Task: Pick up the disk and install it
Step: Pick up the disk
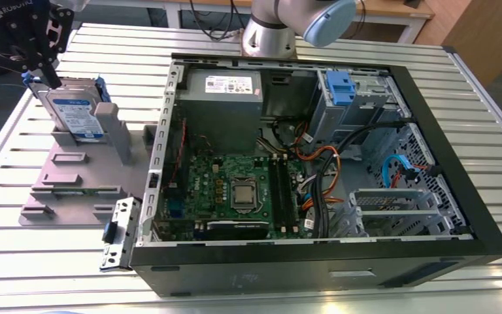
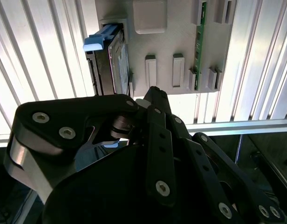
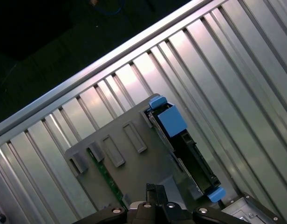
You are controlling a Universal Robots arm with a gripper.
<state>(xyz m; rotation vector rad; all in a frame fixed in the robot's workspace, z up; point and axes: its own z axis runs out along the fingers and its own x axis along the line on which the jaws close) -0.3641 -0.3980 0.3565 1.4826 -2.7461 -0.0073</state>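
Claw [image 2: 153, 91], clenched on nothing, hangs near the top of the disk [image 1: 75, 112], which stands on edge in a slot of the grey holder [image 1: 70, 178]. A green strip [image 2: 198, 46] sits in another slot. An open case [image 1: 460, 163] lies beside the holder on the bench [image 1: 7, 150].

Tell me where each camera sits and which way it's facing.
Exterior view: off the arm, high, looking down on open computer case, grey holder, disk; arm and tool show.
Second wrist view: on the wrist, looking past the tool onto the disk.
First wrist view: on the wrist, above disk and tool tip.
All share the disk.
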